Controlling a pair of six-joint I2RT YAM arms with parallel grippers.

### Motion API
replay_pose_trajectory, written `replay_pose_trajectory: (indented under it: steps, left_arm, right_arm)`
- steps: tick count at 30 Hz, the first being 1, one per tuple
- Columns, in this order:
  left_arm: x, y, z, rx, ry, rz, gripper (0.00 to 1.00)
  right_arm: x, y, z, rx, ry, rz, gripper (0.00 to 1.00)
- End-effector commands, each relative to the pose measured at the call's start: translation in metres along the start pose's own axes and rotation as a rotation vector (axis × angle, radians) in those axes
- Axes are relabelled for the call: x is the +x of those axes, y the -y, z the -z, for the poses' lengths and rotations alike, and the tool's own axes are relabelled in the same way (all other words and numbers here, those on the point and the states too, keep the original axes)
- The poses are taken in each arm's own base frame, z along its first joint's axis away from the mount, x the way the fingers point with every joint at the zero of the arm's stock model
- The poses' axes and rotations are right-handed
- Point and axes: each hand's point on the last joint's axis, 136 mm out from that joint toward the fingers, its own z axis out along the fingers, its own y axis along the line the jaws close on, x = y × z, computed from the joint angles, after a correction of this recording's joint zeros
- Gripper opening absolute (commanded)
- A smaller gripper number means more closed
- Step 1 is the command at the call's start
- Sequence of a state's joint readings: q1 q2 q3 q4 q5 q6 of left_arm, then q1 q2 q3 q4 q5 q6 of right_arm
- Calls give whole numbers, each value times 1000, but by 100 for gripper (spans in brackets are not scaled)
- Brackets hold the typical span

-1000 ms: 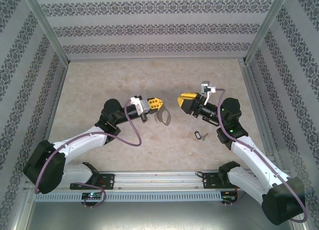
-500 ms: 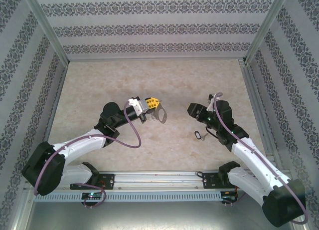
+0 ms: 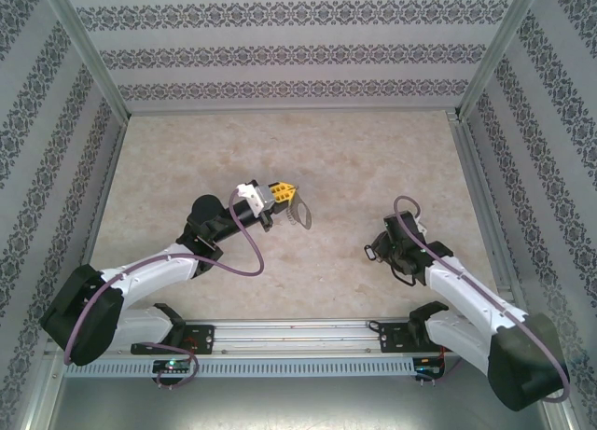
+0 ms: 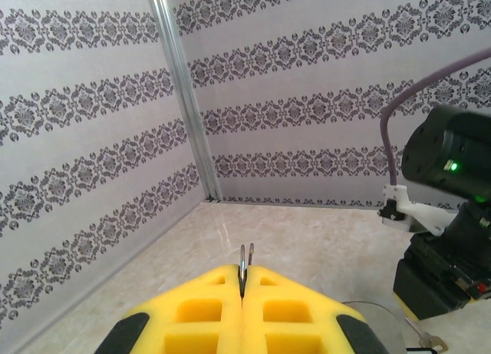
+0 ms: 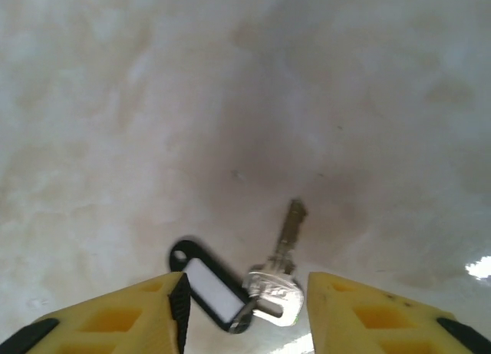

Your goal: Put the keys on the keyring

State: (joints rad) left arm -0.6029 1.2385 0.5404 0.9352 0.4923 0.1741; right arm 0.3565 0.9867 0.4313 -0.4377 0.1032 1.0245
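While left fingers (image 4: 192, 312) pinch the keyring (image 4: 245, 260), keys (image 5: 278, 283) low between parted right fingers (image 5: 372, 312).

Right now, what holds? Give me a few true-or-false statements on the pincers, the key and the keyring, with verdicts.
1. The left pincer is shut on the keyring. True.
2. The key already hangs on the keyring. False: it lies on the table, apart from the keyring.
3. The right pincer is open, straddling the key. True.
4. The key carries nothing. False: a dark tag with a white label is attached to it.
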Motion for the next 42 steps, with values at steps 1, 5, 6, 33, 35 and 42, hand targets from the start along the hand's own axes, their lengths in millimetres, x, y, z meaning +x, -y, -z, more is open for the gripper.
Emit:
replay_pose_trajectory:
  steps: [1,5,6,33,35,42]
  left_arm:
    - [-26,4,3,6,97,-5,0]
    - [-26,5,5,8,101,-3,0]
    - [-26,6,5,10,101,-2,0]
    - [-25,6,8,6,99,-16,0]
    - [-26,6,8,5,101,-16,0]
    - [-27,6,8,5,104,-14,0]
  right_arm:
    - [3,6,-7,37,6,-38,40]
    - [3,3,-11,36,7,-35,34]
    - [3,2,-11,32,9,-35,34]
    - [15,-12,-22,-4,-33,-9,26]
    - [17,-11,-21,-7,-36,-9,26]
    - [20,-2,-16,13,-36,-9,26]
